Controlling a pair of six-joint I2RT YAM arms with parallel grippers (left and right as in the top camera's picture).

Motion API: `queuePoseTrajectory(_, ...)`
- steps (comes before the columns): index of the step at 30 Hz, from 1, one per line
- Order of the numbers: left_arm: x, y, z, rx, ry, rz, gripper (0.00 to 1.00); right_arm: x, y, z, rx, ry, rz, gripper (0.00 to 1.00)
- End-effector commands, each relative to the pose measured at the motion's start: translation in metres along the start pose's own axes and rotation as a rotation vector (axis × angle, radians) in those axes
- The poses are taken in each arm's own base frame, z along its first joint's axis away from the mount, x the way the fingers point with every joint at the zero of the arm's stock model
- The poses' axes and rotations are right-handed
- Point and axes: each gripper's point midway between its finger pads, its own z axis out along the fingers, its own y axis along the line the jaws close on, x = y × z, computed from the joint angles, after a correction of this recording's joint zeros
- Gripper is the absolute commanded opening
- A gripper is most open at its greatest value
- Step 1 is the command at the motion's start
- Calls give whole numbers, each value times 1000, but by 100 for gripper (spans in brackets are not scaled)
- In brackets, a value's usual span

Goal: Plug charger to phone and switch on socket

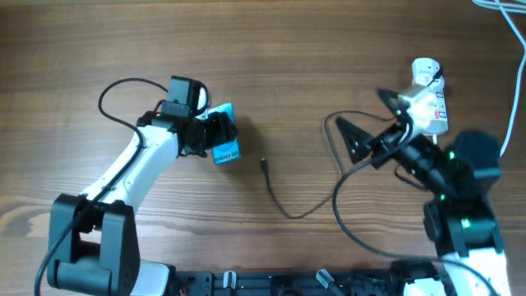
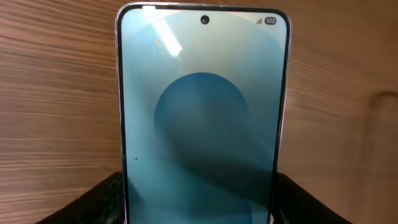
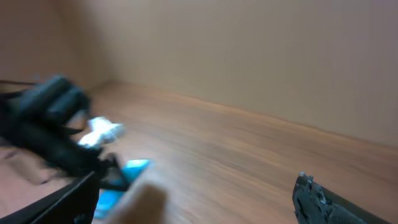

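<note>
My left gripper (image 1: 210, 131) is shut on the phone (image 1: 224, 141), gripping its side edges and holding it left of centre. In the left wrist view the phone's teal-blue screen (image 2: 202, 112) fills the frame between the two fingers of the left gripper (image 2: 199, 208). The charger's thin black cable (image 1: 289, 213) lies on the table, its connector tip (image 1: 264, 164) free just right of the phone. The white socket strip (image 1: 431, 100) lies at the far right. My right gripper (image 1: 352, 140) is open and empty beside the cable loops, left of the socket. The right wrist view is blurred and shows the open right gripper (image 3: 199, 202) and the phone (image 3: 124, 177).
A thick white cord (image 1: 515, 57) runs along the table's right edge from the top corner. Black cable loops (image 1: 337, 193) lie between the right arm and the table's centre. Bare wooden table (image 1: 288, 66) shows at the back.
</note>
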Motion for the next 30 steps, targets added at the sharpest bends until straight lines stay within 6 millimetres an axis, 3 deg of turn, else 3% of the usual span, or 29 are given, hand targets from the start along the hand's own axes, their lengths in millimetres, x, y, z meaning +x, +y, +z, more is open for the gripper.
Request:
queuePoseTrajectory(1, 2, -34, -21, 274, 71, -52, 65, 14, 36, 15, -309, 99, 275, 100)
queuePoseTrajectory(6, -2, -38, -24, 314, 65, -53, 66, 78, 17, 68, -320, 285, 510, 96)
queuePoseTrajectory(8, -6, -39, -24, 318, 47, -44, 67, 105, 25, 87, -369, 356, 563, 99)
queuePoseTrajectory(15, -11, -36, -23, 294, 22, -39, 67, 173, 65, 140, -406, 496, 660, 75)
queuePoseTrajectory(20, -8, -39, -22, 296, 30, -31, 67, 195, 88, 161, -282, 511, 616, 68)
queuePoseTrajectory(24, 5, -53, -17, 304, 60, 8, 67, 202, 93, 169, -183, 505, 625, 55)
queuePoseTrajectory(27, 14, -62, -15, 309, 83, 16, 67, 204, 94, 172, -118, 491, 638, 50)
queuePoseTrajectory(30, 17, -65, -14, 310, 89, 25, 68, 205, 97, 173, -106, 493, 657, 32)
